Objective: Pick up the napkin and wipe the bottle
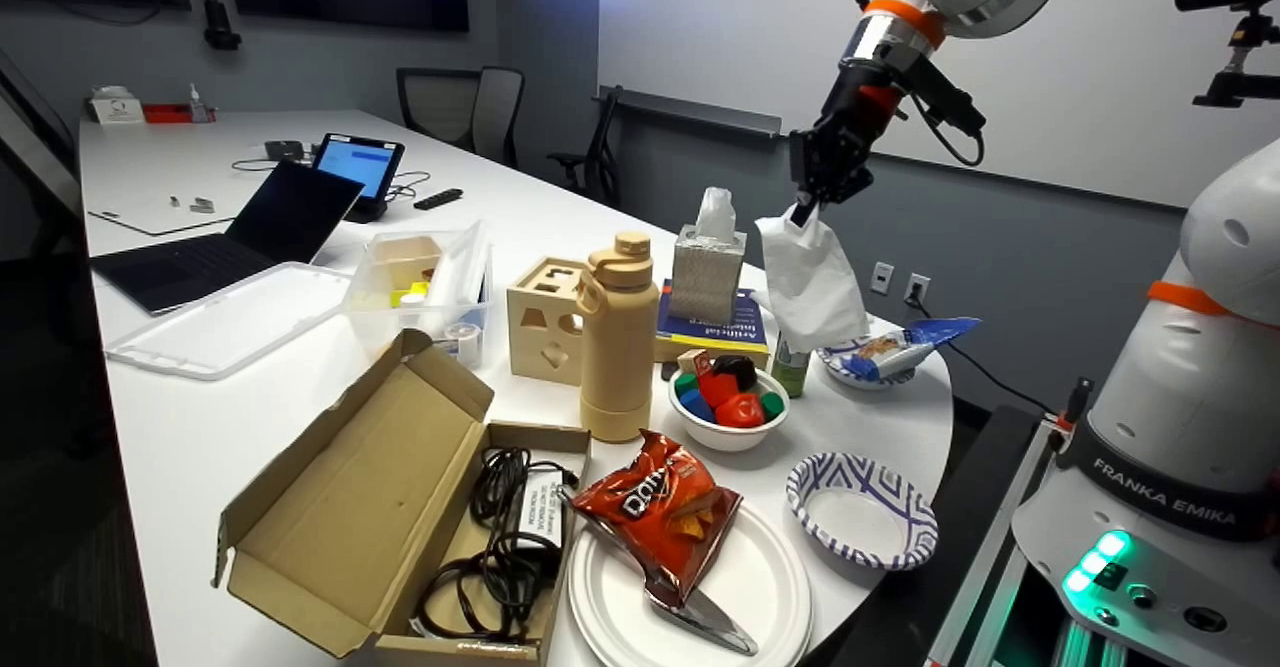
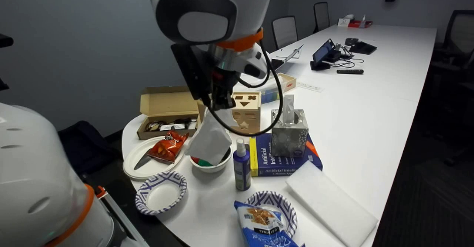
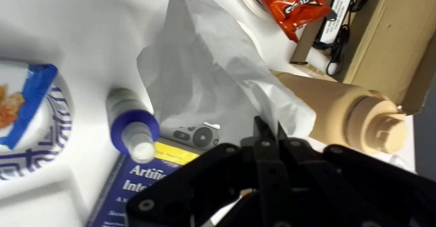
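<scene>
My black two-fingered gripper is clamped on the thin, crumpled white paper napkin: its fingers are together near one end, and the rest droops loose below them, in the air, apart from the tall tan cylindrical water bottle.

In an exterior view the napkin covers the top of the slim purple spray bottle, which stands farther from the tan bottle than the round white bowl does. In the wrist view the napkin covers nearly all of that bowl and part of a grey plastic remote control. In an exterior view my wrist and the napkin hide most of the tan bottle, just beside the pale wooden shape-sorting cube. The glossy blue-and-white snack bag, well apart from the tan bottle, runs off the lower edge there.

I count two bottles; two snack bags, the second a red one near the tan bottle; two blue-patterned round paper plates, one under the blue bag; one silver tissue box on one blue-and-yellow book, both near the tan bottle; and one open brown cardboard box near that bottle. The coloured blocks in the bowl, the white plates under the red bag and the black cables in the box I cannot count.
</scene>
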